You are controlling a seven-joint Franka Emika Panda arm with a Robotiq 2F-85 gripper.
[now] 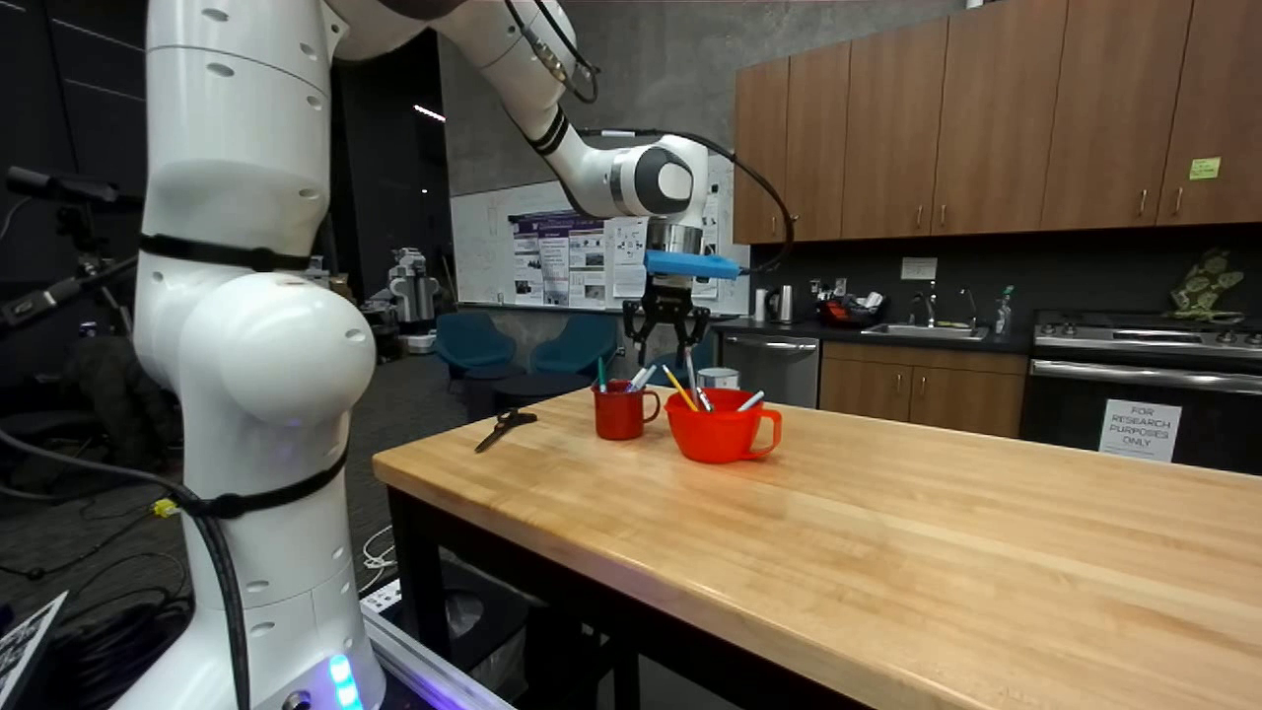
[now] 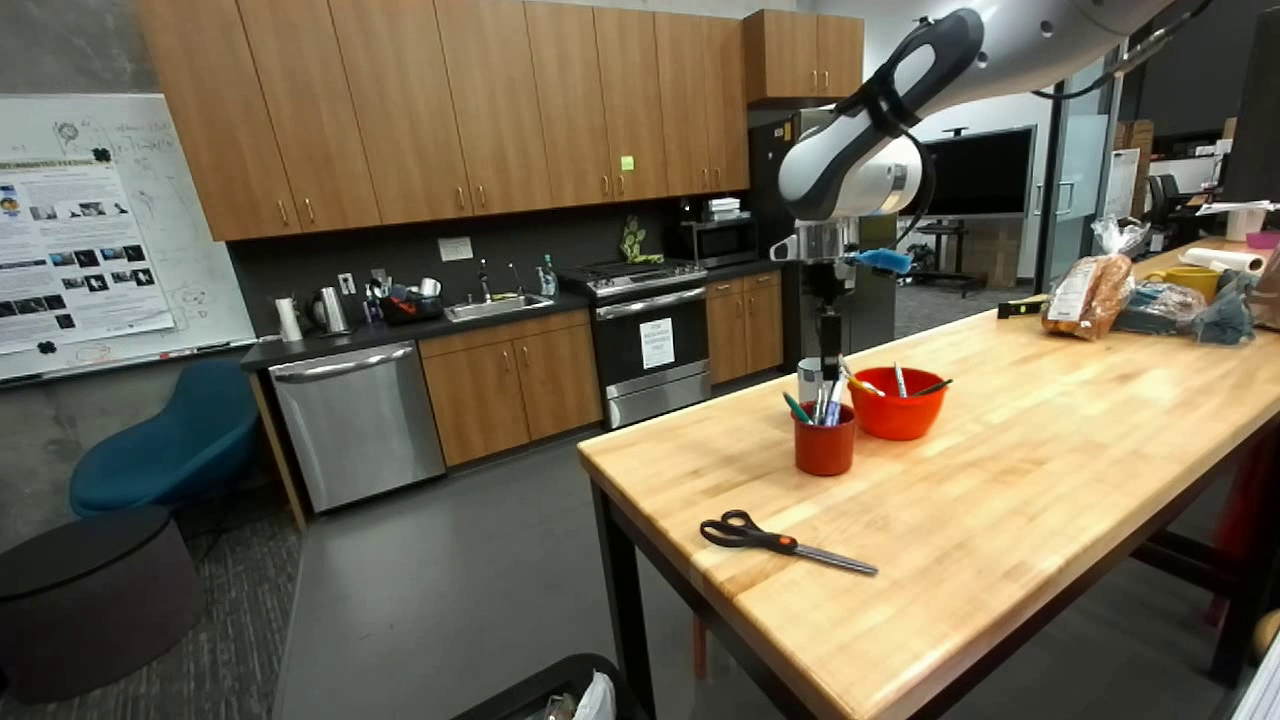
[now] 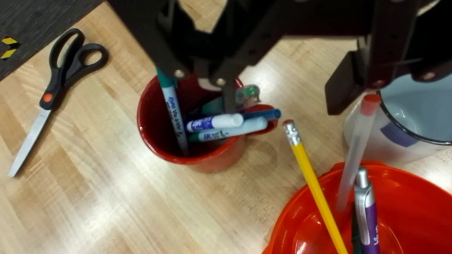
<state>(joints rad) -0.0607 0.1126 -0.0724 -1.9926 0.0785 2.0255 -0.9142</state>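
Backed in both exterior views by wooden cabinets [image 2: 400,110], with a long wooden table [image 1: 887,532] nearer the front. Crossed from above by a white robot arm [image 1: 592,176], ending in a black gripper [image 3: 284,104] aimed down, with jaws parted well apart. Topped, near one end of the table, with a red bowl [image 1: 715,439] bearing a side handle, a white cup [image 3: 381,150] beside the bowl, a red mug [image 1: 619,422] near both, and black-handled scissors [image 2: 775,541] lying apart from the rest. Stocked, inside the bowl, with a yellow pencil [image 3: 316,189] leaning past the rim toward the mug, a clear pen [image 3: 357,150] with a red top rising to just beside one finger [image 3: 340,90] (cannot tell whether touching), and a silver-and-purple pen [image 3: 366,208]. Stocked, inside the mug, with several markers [image 3: 220,122].
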